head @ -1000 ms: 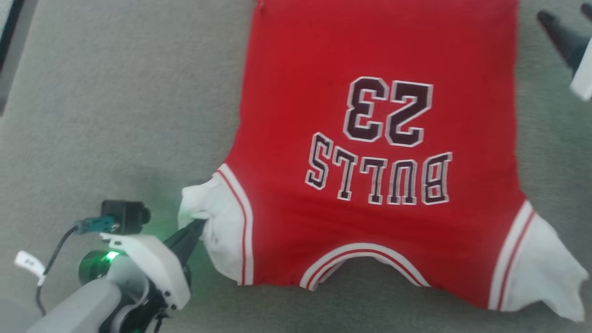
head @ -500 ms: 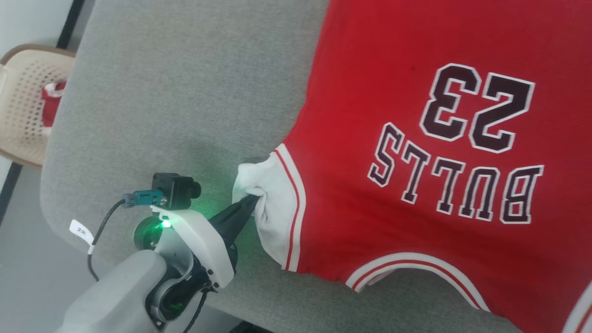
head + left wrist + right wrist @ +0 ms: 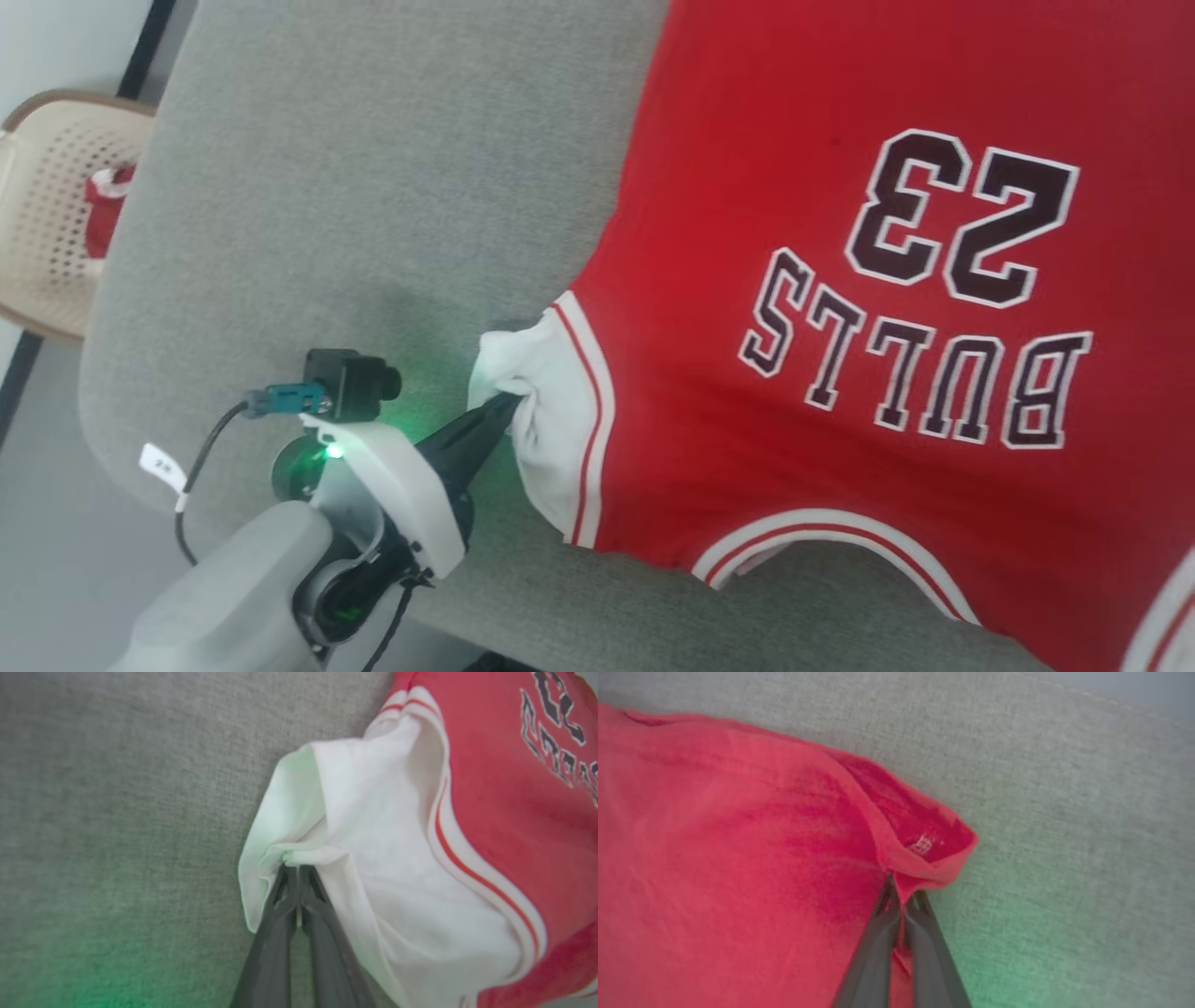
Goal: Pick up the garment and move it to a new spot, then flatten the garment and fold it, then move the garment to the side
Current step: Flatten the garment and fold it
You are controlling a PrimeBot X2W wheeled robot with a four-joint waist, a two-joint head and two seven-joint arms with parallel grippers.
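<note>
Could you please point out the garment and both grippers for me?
garment (image 3: 747,140): head view, plain red cloth beside the number.
left gripper (image 3: 295,867): left wrist view, between shut fingertips pinching the white sleeve.
right gripper (image 3: 902,895): right wrist view, between shut fingertips pinching a red corner.

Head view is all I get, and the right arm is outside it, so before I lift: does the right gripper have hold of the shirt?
Observer: Yes, the right gripper is shut on a red corner of the garment.
Operator: Is that corner flat?
Observer: No, it is folded over, with a small white label showing inside the fold.
Operator: And the left pinch, seen close?
Observer: The left gripper is shut on a bunched fold of the white sleeve.
</note>
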